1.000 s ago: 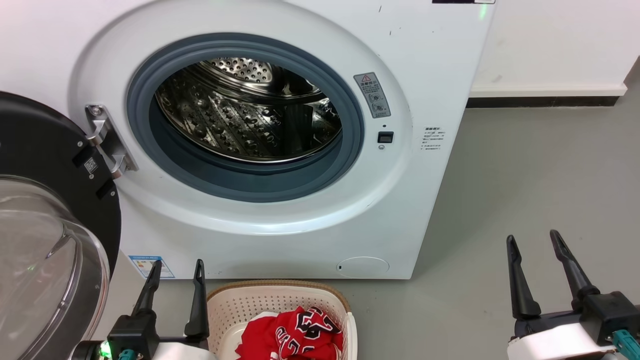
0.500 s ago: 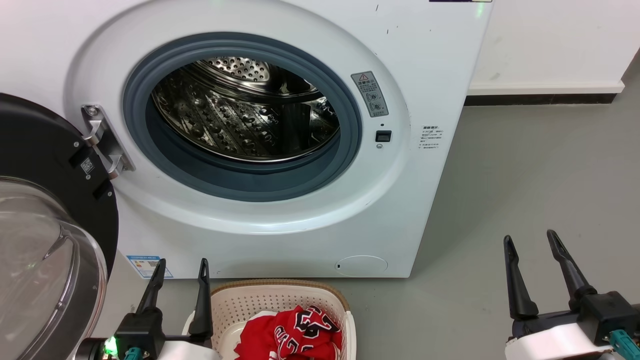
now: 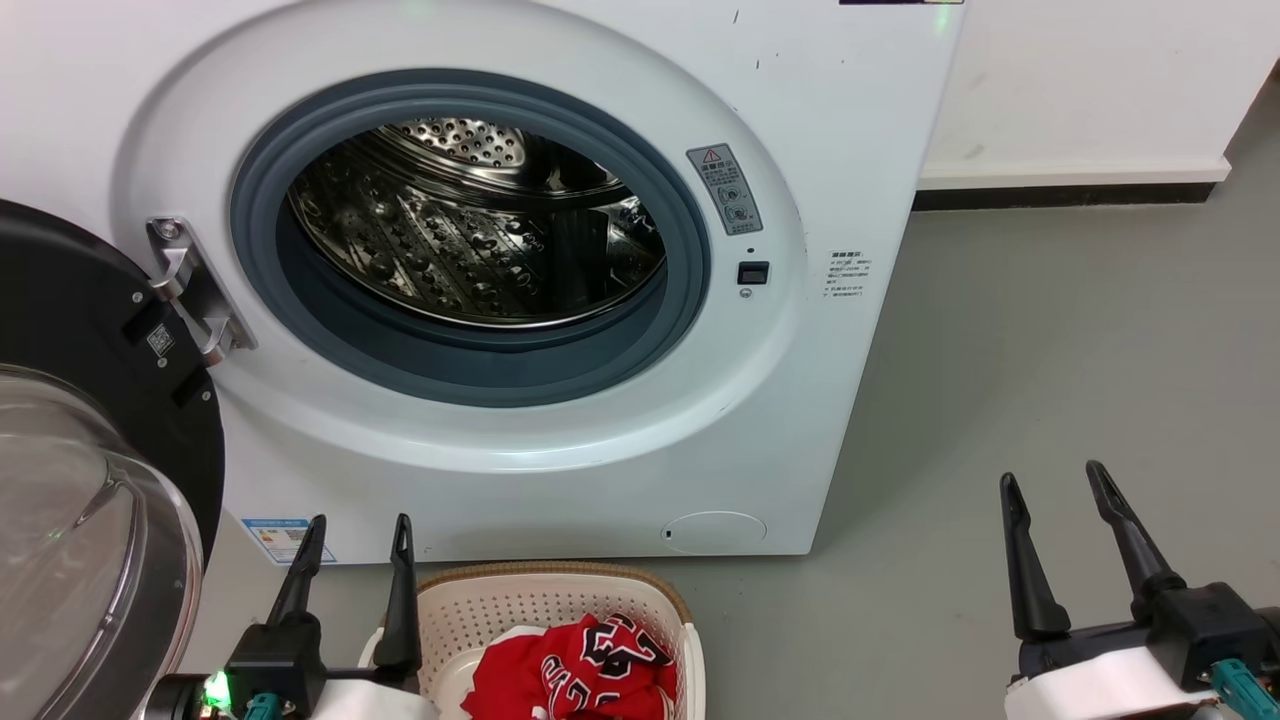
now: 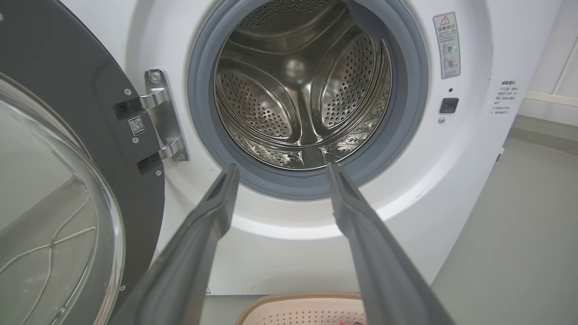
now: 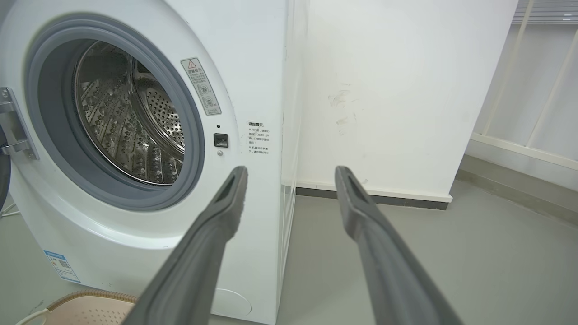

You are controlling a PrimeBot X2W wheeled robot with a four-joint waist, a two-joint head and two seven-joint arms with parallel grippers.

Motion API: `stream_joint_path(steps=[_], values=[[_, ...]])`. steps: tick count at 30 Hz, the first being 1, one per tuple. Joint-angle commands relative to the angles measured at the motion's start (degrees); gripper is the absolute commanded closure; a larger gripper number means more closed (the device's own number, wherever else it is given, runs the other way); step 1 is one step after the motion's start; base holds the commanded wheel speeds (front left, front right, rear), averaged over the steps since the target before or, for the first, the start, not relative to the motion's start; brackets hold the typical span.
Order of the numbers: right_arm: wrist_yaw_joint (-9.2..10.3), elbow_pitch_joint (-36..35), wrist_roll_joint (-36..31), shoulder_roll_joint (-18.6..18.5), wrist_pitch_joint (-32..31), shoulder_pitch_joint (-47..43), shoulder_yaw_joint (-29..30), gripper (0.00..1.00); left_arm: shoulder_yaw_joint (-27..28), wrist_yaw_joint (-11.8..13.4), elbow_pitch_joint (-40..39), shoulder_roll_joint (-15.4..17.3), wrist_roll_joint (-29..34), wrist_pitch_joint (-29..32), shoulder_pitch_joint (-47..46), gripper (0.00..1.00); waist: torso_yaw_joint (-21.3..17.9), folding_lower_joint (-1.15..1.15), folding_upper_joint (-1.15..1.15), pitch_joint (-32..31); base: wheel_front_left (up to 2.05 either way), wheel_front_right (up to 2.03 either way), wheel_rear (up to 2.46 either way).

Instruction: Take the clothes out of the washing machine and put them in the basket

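Standing at the back, washing machine (image 3: 560, 440): a white front-loader on the grey floor (image 3: 1050, 330), against a white wall (image 3: 1090, 80), its round opening facing the robot.
Door (image 3: 80, 450): swung fully open to the machine's left, the black rim and domed glass porthole turned outward, hung on a metal hinge (image 3: 190, 290).
Gasket (image 3: 470, 370): a grey rubber ring around the opening.
Drum (image 3: 470, 240): perforated steel walls and raised ribs show all round, in the head view and in both wrist views.
Basket (image 3: 470, 610): cream plastic with perforated sides and a brown woven-look rim, on the floor just in front of the machine, below the opening; its near part is cut off by the bottom edge.
Clothes (image 3: 575, 670): red fabric with black-and-white lettering, bunched inside the basket toward its right side.
Right gripper (image 3: 1049, 473): over bare floor to the right of the machine, well apart from the basket; the two dark fingers are spread wide with nothing between them.
Left gripper (image 3: 359, 522): just beside the basket's left rim, fingers parted and empty; in the left wrist view they point at the lower gasket.
Warning sticker (image 3: 725, 188): grey, on the front panel right of the gasket, above a small black latch socket (image 3: 752, 272).
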State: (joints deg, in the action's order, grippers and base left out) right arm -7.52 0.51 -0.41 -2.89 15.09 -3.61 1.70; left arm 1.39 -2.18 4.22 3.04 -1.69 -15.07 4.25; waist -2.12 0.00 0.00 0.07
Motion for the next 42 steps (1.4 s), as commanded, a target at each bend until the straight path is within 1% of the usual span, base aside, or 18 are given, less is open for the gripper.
stream_joint_path(steps=[1,2,6,14,23,42], values=[[0.06,0.01,-0.23,0.03,0.11,0.13,0.02,0.00,0.17,-0.01,-0.35,-0.10,-0.03,-0.15,-0.47,0.00,-0.06,0.00,0.00,0.04,0.00,0.00,0.00],[-0.01,0.11,0.03,0.00,0.00,-0.04,0.00,1.00,0.11,-0.10,-0.09,-0.02,-0.11,0.01,0.04,1.00,-0.07,0.00,0.00,0.04,0.00,0.00,0.00],[-0.01,1.81,1.02,0.02,-0.15,-0.66,-0.22,1.00,0.33,-0.16,2.10,-0.12,-1.00,0.72,0.42,1.00,-0.06,0.00,0.00,0.03,0.00,0.00,0.00],[-0.01,2.97,11.99,-0.62,-1.96,0.50,-0.38,1.00,1.14,-0.74,3.20,-0.12,-10.91,3.33,-1.07,1.00,0.08,0.00,0.00,0.04,0.00,0.00,0.00],[0.00,4.34,22.87,-1.14,-3.82,1.84,-0.50,1.00,1.40,-1.32,3.72,-0.12,-21.06,5.38,-2.11,1.00,0.24,0.00,0.00,0.04,0.00,0.00,0.00],[0.01,6.62,42.05,-1.77,-7.49,3.99,-0.31,1.00,2.32,-2.43,5.20,-0.12,-39.19,9.55,-4.42,1.00,0.57,0.00,0.00,0.06,0.00,0.00,0.00]])
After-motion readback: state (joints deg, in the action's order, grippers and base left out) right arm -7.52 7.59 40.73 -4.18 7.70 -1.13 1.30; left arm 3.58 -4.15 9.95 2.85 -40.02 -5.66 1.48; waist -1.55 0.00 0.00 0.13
